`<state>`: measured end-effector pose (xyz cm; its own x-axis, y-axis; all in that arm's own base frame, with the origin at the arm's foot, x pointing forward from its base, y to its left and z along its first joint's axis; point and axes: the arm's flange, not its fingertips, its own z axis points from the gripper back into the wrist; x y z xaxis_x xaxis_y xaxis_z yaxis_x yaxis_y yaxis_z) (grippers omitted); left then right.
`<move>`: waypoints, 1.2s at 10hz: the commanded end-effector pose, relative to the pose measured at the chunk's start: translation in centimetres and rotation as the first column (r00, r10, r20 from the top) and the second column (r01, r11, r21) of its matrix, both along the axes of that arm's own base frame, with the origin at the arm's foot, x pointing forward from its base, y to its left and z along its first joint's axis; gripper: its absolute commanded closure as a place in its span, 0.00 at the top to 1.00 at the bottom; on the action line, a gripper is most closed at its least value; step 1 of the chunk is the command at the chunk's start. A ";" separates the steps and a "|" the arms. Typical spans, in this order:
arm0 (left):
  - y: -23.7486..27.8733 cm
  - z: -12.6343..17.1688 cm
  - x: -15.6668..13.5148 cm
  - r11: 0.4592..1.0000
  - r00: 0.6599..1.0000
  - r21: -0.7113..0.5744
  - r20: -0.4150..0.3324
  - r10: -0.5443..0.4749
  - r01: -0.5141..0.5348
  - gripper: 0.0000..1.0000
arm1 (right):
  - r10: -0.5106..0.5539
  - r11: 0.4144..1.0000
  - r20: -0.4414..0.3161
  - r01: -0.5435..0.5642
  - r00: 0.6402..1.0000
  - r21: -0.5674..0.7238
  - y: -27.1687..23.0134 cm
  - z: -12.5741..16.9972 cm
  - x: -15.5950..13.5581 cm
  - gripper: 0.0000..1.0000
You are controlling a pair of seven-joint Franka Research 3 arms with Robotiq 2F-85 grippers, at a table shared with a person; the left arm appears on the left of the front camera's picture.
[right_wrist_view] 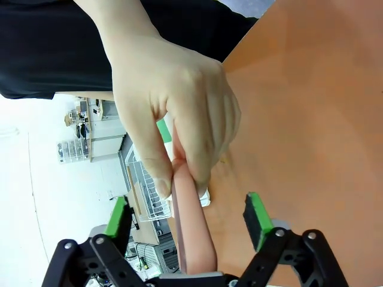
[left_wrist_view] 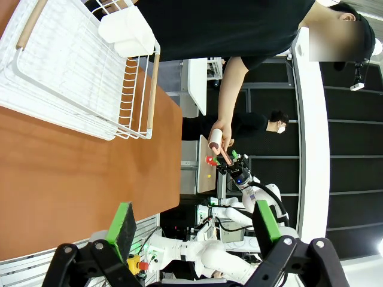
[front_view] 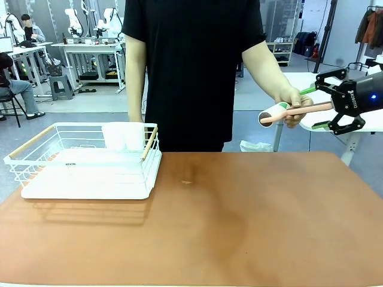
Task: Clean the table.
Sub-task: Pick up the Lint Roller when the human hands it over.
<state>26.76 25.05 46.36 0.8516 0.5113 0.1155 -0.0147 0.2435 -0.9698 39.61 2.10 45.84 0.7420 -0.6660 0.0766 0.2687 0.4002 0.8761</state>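
You are facing a person in a plain black T-shirt [front_view: 191,72] with short sleeves [front_view: 254,30] that end above the elbow. Your right gripper [front_view: 316,107] is black and built of angular linked bars. It has white lettering [front_view: 353,101] on its body and a small blue light [front_view: 374,97] just behind that. Its pads [right_wrist_view: 256,212] are bright green slabs, and round silvery screws [right_wrist_view: 310,235] sit at the finger joints. Your left gripper [left_wrist_view: 194,230] has the same black links and green pads. The right arm [left_wrist_view: 267,196] is white, with smooth rounded shells.
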 end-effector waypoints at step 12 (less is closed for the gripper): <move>0.2 0.0 -0.2 1.000 1.000 -0.015 0.014 -0.004 0.004 1.00 | -0.022 1.000 0.036 0.022 0.999 -0.007 0.2 -1.5 -2.3 0.00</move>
